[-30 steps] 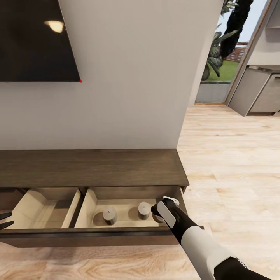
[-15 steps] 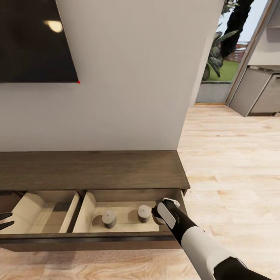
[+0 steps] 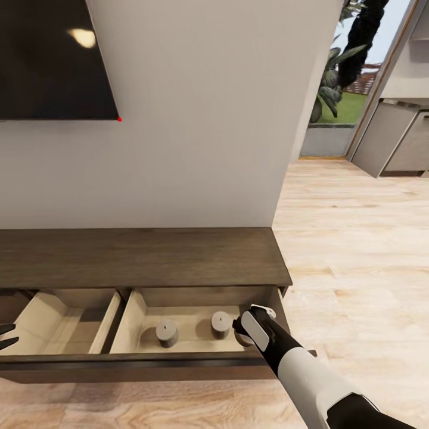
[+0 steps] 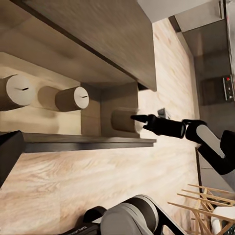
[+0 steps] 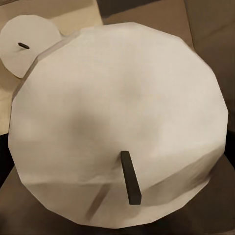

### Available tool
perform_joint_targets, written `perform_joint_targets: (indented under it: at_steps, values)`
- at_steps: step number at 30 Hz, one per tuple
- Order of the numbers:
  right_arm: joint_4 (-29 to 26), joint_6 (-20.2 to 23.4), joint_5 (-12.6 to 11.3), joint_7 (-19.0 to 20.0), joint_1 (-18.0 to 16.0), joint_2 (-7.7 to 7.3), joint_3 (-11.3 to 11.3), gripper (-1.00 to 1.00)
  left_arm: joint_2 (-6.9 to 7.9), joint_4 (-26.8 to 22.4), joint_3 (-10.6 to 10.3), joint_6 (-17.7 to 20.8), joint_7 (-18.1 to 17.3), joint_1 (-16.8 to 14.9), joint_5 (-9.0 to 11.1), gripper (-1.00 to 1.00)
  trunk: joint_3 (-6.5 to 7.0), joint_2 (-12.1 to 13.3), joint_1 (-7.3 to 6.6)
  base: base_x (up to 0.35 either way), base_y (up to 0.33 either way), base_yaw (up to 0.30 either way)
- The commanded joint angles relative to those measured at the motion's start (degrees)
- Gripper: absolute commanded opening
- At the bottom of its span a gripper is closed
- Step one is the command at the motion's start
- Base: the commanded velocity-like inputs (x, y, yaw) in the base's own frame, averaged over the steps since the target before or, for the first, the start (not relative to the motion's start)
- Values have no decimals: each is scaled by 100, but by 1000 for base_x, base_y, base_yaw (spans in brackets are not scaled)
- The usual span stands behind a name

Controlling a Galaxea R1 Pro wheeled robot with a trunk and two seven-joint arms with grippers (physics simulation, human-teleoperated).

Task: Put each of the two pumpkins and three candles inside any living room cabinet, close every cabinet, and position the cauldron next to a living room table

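The dark brown cabinet (image 3: 143,256) stands against the wall with its wide drawer (image 3: 137,368) pulled out. Two grey-beige candles (image 3: 167,333) (image 3: 221,325) stand upright in the drawer's right compartment. My right gripper (image 3: 241,331) reaches into that compartment's right end, shut on the third candle (image 3: 241,339), which it mostly hides. In the left wrist view the same three candles (image 4: 14,91) (image 4: 72,98) (image 4: 125,120) show, with the right gripper's fingertips (image 4: 141,118) at the third. That candle's flat top (image 5: 122,112) sits close to the right wrist camera. My left gripper (image 3: 6,336) is open at the drawer's left end. The pumpkins are out of view.
The drawer's left compartment (image 3: 59,325) has pale beige walls. A black TV (image 3: 53,59) hangs on the white wall above the cabinet. Light wood floor (image 3: 357,268) opens to the right toward grey kitchen units (image 3: 393,143).
The whole picture has shifted slightly, so the camera has moved. The right gripper and the candles keep their places in the drawer.
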Motion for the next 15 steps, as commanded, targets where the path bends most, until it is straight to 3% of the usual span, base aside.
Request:
perform_joint_targets:
  at_steps: [1,5,7,15]
  values:
    - [-3,-13,-7,-3,-1,0,3,-100,44,2,42,1,0,25,2,100,-18,-42,22,0,0,0]
    - [-4,-24,-2,-3,-1,0,-2,-100,254,-4,118,3,0,295,51,100,-18,-42,22,0,0,0]
    - [-2,-111,-2,-3,-2,0,2,-100,304,-9,264,3,0,410,89,100,-18,-42,22,0,0,0]
    - [0,-223,3,-3,-3,0,4,-100,320,-19,393,-6,0,505,108,100,-18,-42,22,4,0,0]
